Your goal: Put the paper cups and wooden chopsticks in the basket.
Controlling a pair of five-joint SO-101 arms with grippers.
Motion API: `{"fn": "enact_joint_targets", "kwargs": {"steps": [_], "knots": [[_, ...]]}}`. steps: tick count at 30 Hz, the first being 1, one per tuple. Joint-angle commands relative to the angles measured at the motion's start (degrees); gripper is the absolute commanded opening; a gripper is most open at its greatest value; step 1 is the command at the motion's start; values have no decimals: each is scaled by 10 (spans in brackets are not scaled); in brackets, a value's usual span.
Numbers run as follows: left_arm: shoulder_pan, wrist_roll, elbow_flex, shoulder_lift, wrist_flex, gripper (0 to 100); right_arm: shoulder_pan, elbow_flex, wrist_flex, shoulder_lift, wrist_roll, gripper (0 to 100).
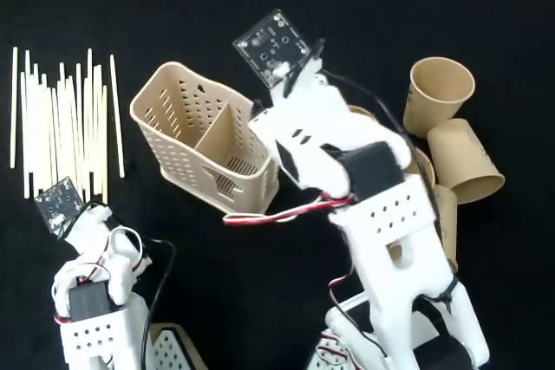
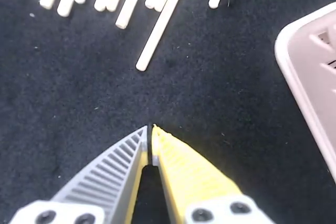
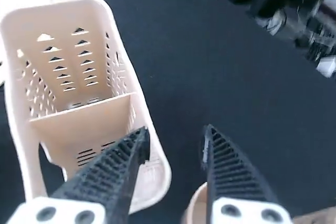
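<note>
Closest up, the white right arm rises from about 5 o'clock on the black table and leans in toward the middle.

Far over at 9 to 10 o'clock, the wooden chopsticks lie loose on the table. They form a rough row of pale sticks side by side, with one or two a little apart from the bunch.

At about 7 o'clock the left arm sits low. Its left claw is closed, the grey and yellow tips pressed together with nothing between them. It hangs just over bare table near the ends of the sticks and touches none.

Next along, a little toward 11 o'clock from the centre, stands the beige basket. It has slotted walls, and a divider splits it into two compartments.

The right claw hangs over the end of the basket that faces 3 o'clock. Its black jaws are partly open and grip nothing. A cup rim shows just beneath it.

Out at 3 o'clock the paper cups cluster on the table, outside the basket. The top cup shows its open mouth, the one beside it lies on its side, and others are partly hidden behind the right arm.
</note>
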Motion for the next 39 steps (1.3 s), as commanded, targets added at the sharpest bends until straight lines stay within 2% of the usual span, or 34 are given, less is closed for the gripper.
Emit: {"fn": "enact_joint_targets", "kwargs": {"steps": [1, 7, 12, 15, 19, 21, 24, 28, 39], "knots": [[7, 4, 9, -3, 3, 30, 12, -91, 65, 0, 59, 172], [7, 4, 9, -3, 3, 30, 55, -208, 214, 4, 191, 172], [7, 4, 9, -3, 3, 30, 160, -220, 283, 0, 321, 173], [7, 4, 9, -3, 3, 30, 222, -192, 287, 4, 385, 174], [7, 4, 9, -3, 3, 30, 253, -96, 254, 4, 478, 175], [7, 4, 9, -3, 3, 30, 253, -37, 212, 4, 498, 175], [7, 4, 9, -3, 3, 30, 253, 48, 135, 5, 514, 188], [7, 4, 9, -3, 3, 30, 252, 144, 55, 5, 535, 282], [7, 4, 9, -3, 3, 30, 239, 275, -67, 6, 536, 276]]}}
